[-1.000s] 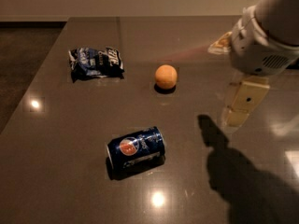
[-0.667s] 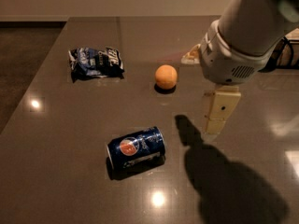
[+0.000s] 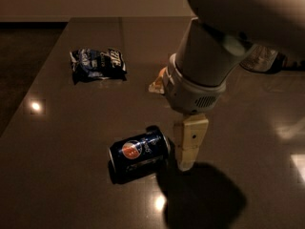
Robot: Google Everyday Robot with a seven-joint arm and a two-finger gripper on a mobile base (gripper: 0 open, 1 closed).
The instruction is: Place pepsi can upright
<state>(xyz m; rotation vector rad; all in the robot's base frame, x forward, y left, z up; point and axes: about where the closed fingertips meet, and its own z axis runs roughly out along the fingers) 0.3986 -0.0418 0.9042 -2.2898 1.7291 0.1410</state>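
The pepsi can [image 3: 138, 153] is dark blue with a round red-white-blue logo. It lies on its side on the dark table [image 3: 57, 175], left of centre and near the front. My gripper [image 3: 188, 151] hangs from the big grey-white arm and sits just to the right of the can's far end, low over the table. One cream finger [image 3: 191, 136] shows, pointing down, close beside the can.
A crinkled blue-and-white snack bag [image 3: 98, 64] lies at the back left. A clear wrapped object [image 3: 259, 58] sits at the back right, partly behind the arm. The table's left edge runs diagonally at the left.
The arm has swung left and forward, down to the can's right end. It now hides the orange ball that stood mid-table. The can and the bag have not moved.
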